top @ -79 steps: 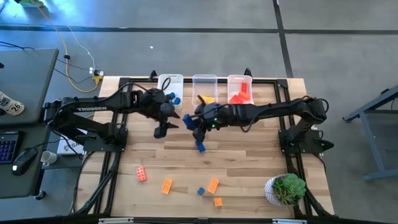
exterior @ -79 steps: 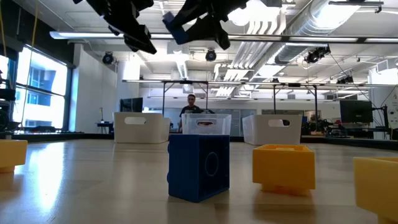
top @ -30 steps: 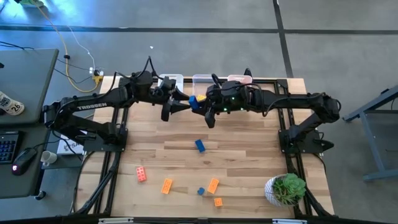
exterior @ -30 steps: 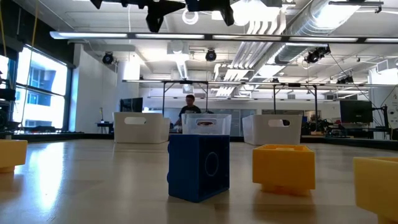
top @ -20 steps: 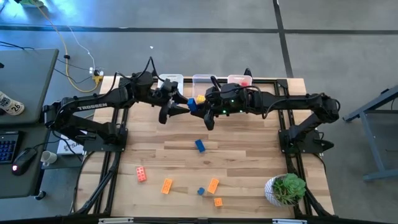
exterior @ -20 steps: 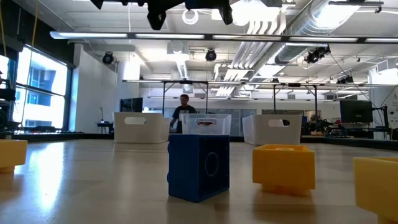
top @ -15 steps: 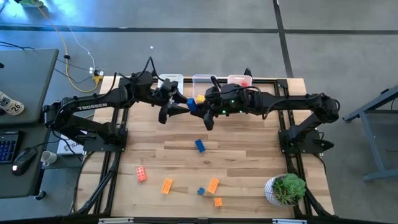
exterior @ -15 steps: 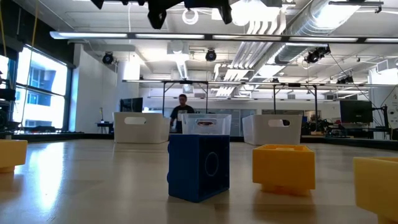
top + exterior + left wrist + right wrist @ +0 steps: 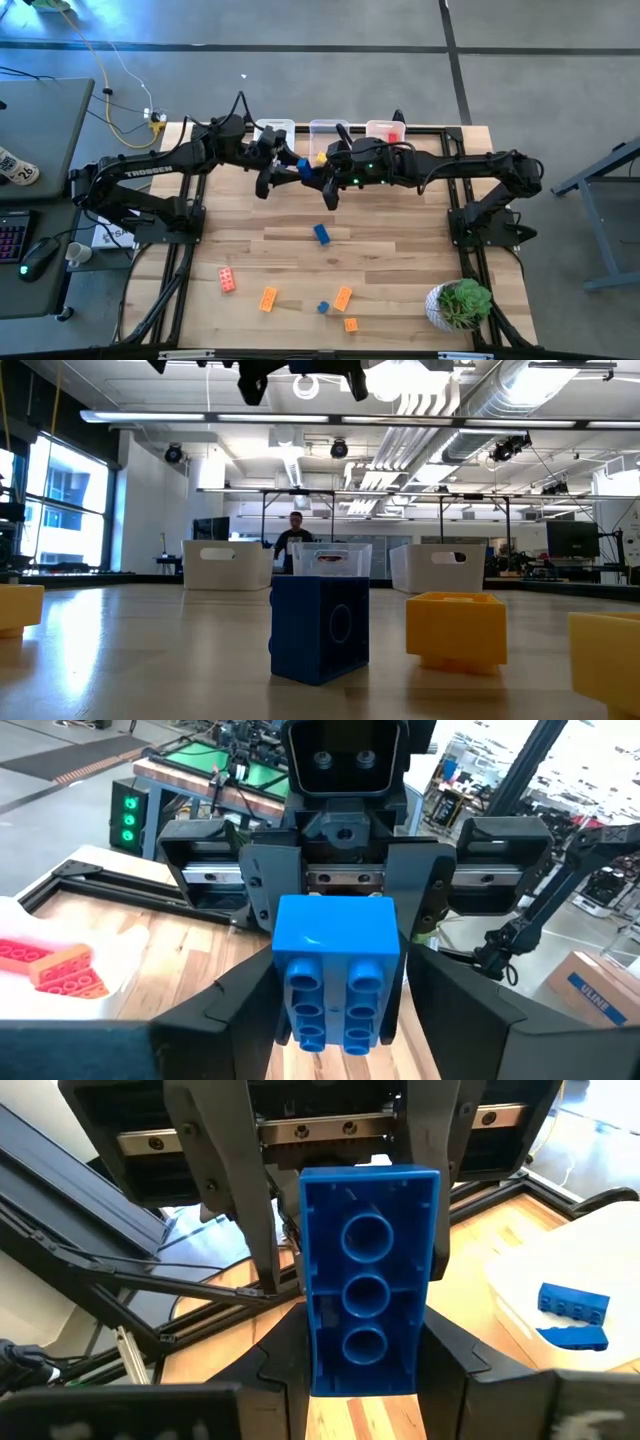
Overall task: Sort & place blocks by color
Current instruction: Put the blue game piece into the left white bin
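Your right hand (image 9: 306, 172) grips the blue block (image 9: 368, 1303) aloft, above the counter (image 9: 400, 250) just before the bins. Its studded face points toward your left hand (image 9: 283, 168), whose open fingers (image 9: 470, 1010) flank the block, seemingly not yet clamped.

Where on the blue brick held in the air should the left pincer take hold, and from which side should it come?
Grip the blue brick at its free end, on the two flat long side walls. The right pincer clamps the other end, and the studded and hollow faces give worse contact. Come straight on toward the brick's studded face, facing the right pincer; the open left pincer stands astride that end.
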`<state>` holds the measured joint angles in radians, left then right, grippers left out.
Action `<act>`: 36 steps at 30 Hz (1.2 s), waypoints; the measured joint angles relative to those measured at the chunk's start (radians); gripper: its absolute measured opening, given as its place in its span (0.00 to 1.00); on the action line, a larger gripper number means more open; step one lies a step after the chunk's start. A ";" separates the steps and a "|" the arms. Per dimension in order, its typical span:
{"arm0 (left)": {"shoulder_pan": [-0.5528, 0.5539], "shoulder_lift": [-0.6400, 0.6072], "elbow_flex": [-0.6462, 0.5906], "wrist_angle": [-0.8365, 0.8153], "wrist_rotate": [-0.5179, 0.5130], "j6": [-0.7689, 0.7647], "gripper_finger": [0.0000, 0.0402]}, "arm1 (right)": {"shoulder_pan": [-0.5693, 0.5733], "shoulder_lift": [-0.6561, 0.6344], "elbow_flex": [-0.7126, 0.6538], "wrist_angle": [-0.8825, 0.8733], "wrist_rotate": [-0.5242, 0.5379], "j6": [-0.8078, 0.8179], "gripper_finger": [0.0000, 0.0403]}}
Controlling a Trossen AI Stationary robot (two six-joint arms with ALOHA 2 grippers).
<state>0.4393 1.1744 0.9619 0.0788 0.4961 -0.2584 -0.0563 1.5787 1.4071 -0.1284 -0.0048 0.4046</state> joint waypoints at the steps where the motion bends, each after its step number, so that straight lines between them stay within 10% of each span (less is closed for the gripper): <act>1: 0.000 0.000 0.000 0.000 -0.001 0.000 0.48 | 0.000 0.000 0.000 0.000 0.000 0.006 0.26; 8: 0.001 0.000 0.000 -0.001 0.002 0.039 0.28 | 0.001 0.000 0.000 -0.002 0.000 0.014 0.32; 28: 0.031 0.002 0.002 -0.078 -0.006 0.081 0.27 | -0.005 0.003 0.000 -0.065 0.022 0.023 0.36; 36: 0.039 0.000 0.001 -0.096 -0.057 0.094 0.27 | -0.040 0.000 0.000 -0.149 0.018 0.056 0.55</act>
<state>0.4786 1.1744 0.9627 -0.0177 0.4393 -0.1640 -0.0964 1.5787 1.4075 -0.2772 0.0132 0.4603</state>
